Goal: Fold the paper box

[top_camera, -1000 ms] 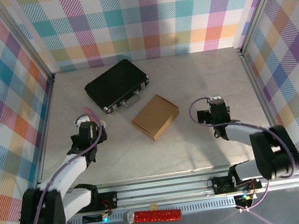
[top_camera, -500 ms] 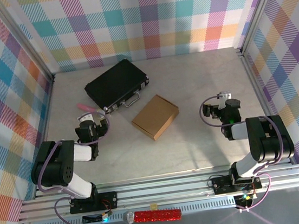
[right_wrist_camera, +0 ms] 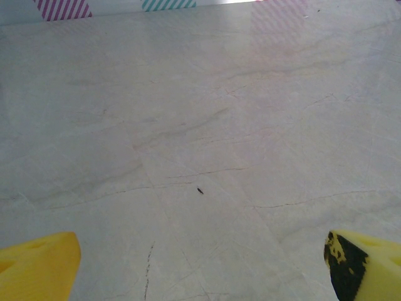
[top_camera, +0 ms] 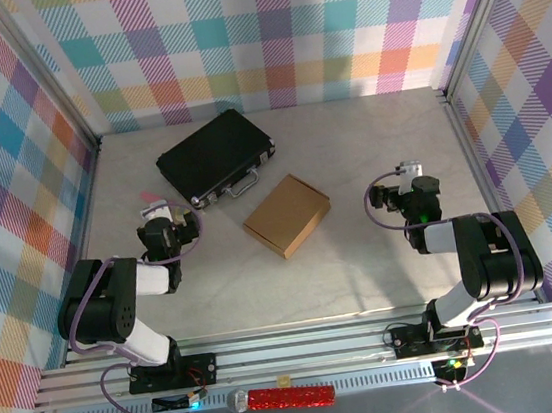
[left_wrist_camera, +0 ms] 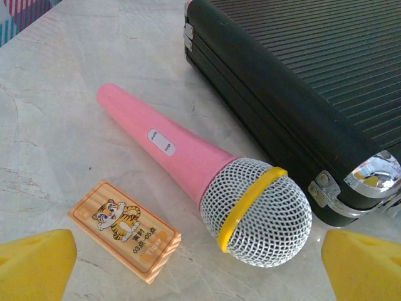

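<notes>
the paper box (top_camera: pixel 287 215) lies near the middle of the table (top_camera: pixel 349 147), just in front of the black case (top_camera: pixel 216 156) and well apart from both arms. the left gripper (top_camera: pixel 160 214), spread wide and empty, faces a pink microphone (left_wrist_camera: pixel 188 169); the right gripper (top_camera: pixel 411 172), equally spread, faces bare table. reaching over, the left could knock the microphone, and an unbraced box may skid when pushed.

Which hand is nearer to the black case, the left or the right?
Left. The left hand is just left of the near corner of the case; the right hand is far to its right, beyond the box.
</notes>
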